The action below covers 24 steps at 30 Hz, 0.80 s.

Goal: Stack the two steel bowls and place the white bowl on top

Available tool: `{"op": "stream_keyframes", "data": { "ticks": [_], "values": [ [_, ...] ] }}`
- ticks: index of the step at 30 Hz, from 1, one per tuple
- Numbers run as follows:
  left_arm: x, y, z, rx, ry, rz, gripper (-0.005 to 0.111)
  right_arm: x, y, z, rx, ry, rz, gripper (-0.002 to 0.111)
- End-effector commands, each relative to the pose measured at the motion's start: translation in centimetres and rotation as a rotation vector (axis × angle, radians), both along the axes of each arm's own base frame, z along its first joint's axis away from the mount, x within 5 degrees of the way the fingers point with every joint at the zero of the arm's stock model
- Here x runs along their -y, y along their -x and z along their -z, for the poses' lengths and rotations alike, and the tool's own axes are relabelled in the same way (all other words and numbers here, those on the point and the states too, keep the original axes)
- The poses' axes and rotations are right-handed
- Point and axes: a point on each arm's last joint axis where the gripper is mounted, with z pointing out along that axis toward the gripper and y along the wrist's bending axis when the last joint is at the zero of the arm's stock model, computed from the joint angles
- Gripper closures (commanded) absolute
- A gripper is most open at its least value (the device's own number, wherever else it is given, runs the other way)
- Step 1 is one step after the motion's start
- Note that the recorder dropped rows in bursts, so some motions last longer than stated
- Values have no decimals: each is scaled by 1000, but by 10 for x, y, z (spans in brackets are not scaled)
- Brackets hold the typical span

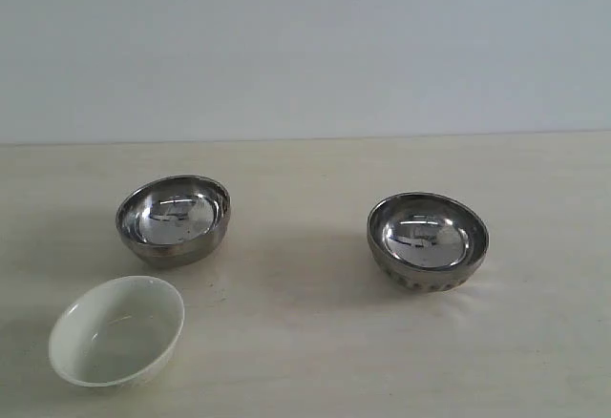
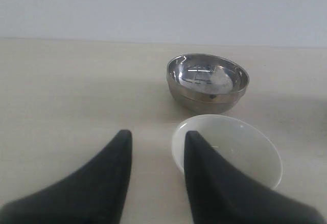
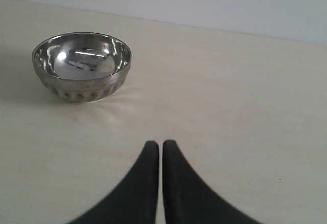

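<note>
1. White bowl (image 1: 116,332) sits nearest on the surface (image 1: 315,361), just before the smooth steel bowl (image 1: 174,219).
2. Ribbed steel bowl (image 1: 428,242) stands well apart, rightward.
3. Left jaws parted, empty; right jaws seemingly pressed together, empty.

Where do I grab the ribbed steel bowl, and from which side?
Take the ribbed bowl by its rim, one finger inside and one outside, coming down from above with the right end effector. It sits upright and open, and its rounded wall would likely slip in a side squeeze.
</note>
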Motion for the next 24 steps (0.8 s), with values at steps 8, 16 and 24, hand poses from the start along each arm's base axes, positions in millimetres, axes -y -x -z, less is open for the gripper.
{"op": "stream_keyframes", "data": {
  "ticks": [8, 16, 24],
  "values": [
    [0, 0, 1, 6, -1, -3, 74, 2, -3, -24, 282, 75, 11, 108],
    [0, 0, 1, 6, -1, -3, 74, 7, 7, -69, 764, -209, 60, 108],
    [0, 0, 1, 6, -1, -3, 74, 8, 26, -98, 995, -752, -110, 108]
  ]
}}
